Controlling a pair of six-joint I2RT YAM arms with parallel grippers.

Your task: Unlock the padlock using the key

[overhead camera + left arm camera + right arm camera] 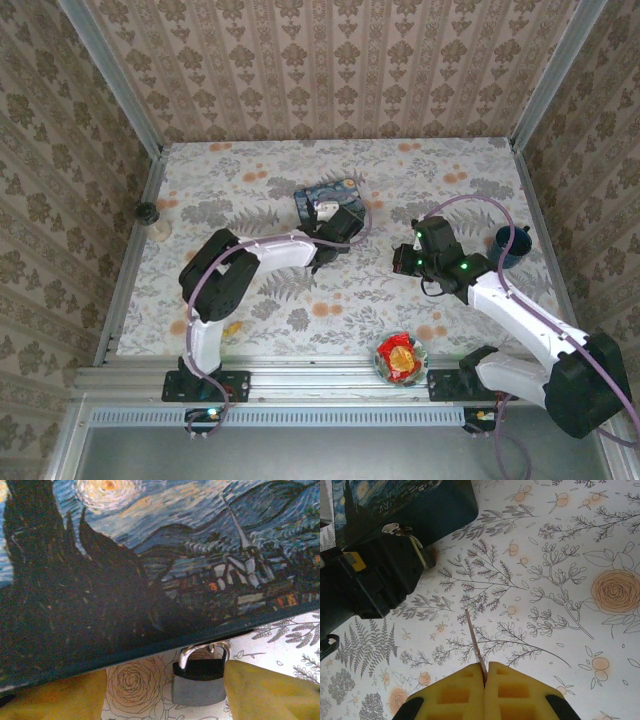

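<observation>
At the tin's near edge: the padlock (200,682) hangs by its shackle (186,655) from under the blue painted tin (150,555). Its body hangs above the flowered counter (280,635).
Left claw (165,692): open, with the yellow pads on either side of the lock. One pad (270,695) is touching or just beside the body's edge, and the other (50,700) stands well apart (no grip yet).
Right claw (485,670): closed on the key (474,640). The thin blade is seen edge-on, pointing out past the fingertips over bare counter, well apart from the tin.
Keyway: I cannot tell which face of the lock carries it.
Step, as judged: steady the lock first, then bring the key across.
Risk 1: the lock swings on its shackle when the key pushes against it, because the open pads are not pinning it.
Risk 2: the blade twists or slides back between the soft pads under insertion force (the pinch area on it looks small).
Risk 3: the two claws crowd each other at the tin's edge, since the lock sits tight under the overhang.
Risk 4: the tin is shoved along the counter if the key meets the lock off-axis.
</observation>
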